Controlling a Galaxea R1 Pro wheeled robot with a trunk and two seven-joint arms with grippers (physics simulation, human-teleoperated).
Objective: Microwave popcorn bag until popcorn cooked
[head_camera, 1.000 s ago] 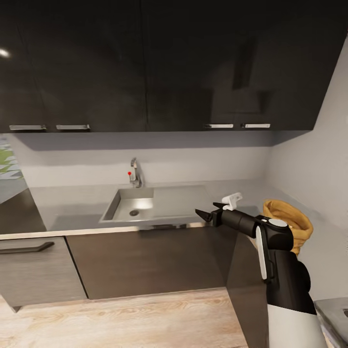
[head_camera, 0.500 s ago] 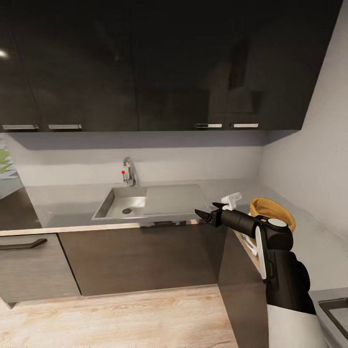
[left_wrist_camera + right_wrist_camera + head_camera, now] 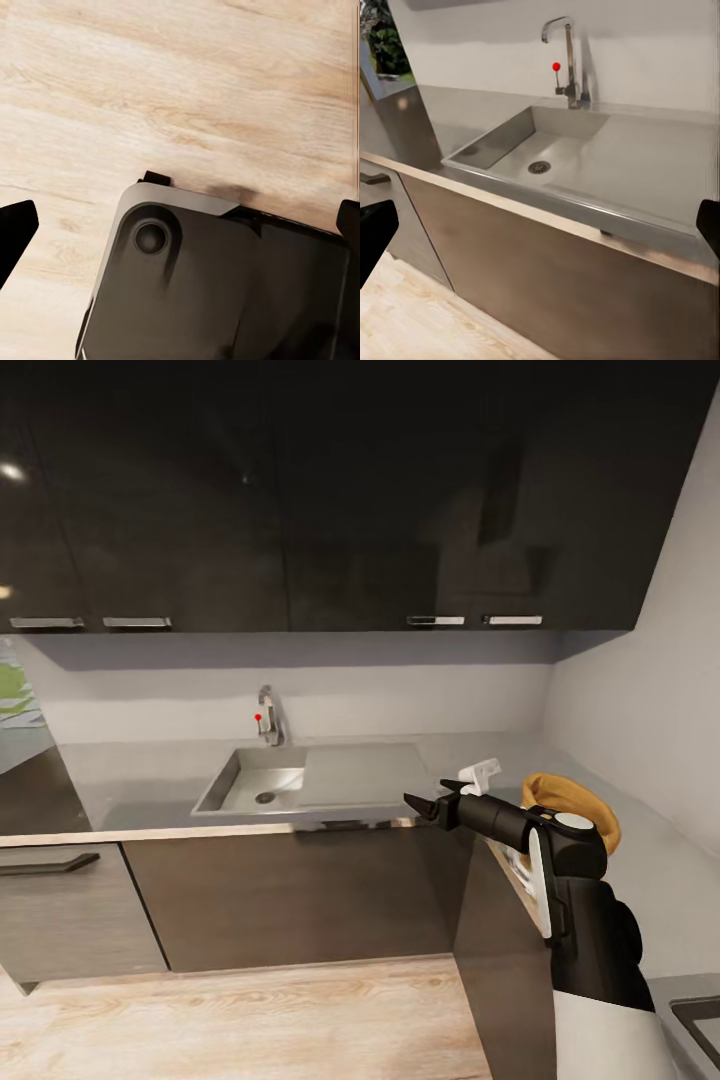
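Popcorn bag (image 3: 578, 800): golden-tan, soft and rounded, set on the light-grey table (image 3: 640, 870) near its front edge on the right-hand run, close to the inner corner where the two runs meet. It is partly hidden behind the right forearm in the head view. It is held by nothing.

Right end effector (image 3: 447, 792): raised in front of the bag and pointed toward the sink (image 3: 252, 784), not the bag. Two dark fingers are seen apart, and dark tips are seen at opposite margins of the right wrist view, so it is judged spread and empty.

Left end effector (image 3: 180, 225): hung low over the wooden floor (image 3: 180, 90) and the dark robot base (image 3: 225, 285). Tips are seen at opposite margins, so it is judged spread and empty.

Sink: steel basin with drainboard, set in the back run, with a tap (image 3: 268, 717) bearing a red-tipped lever behind it.

Cabinets (image 3: 300, 500): glossy black, overhead.

Risks, as judged:
- The bag could be brushed by the right elbow or forearm as the arm is turned toward it, and pushed off the nearby front edge.
- The soft paper could be crumpled or pinched off-centre, since the bag is hidden from the wrist camera.
- The dark cabinet end panel (image 3: 505, 960) below the edge could be struck if the base is driven closer.
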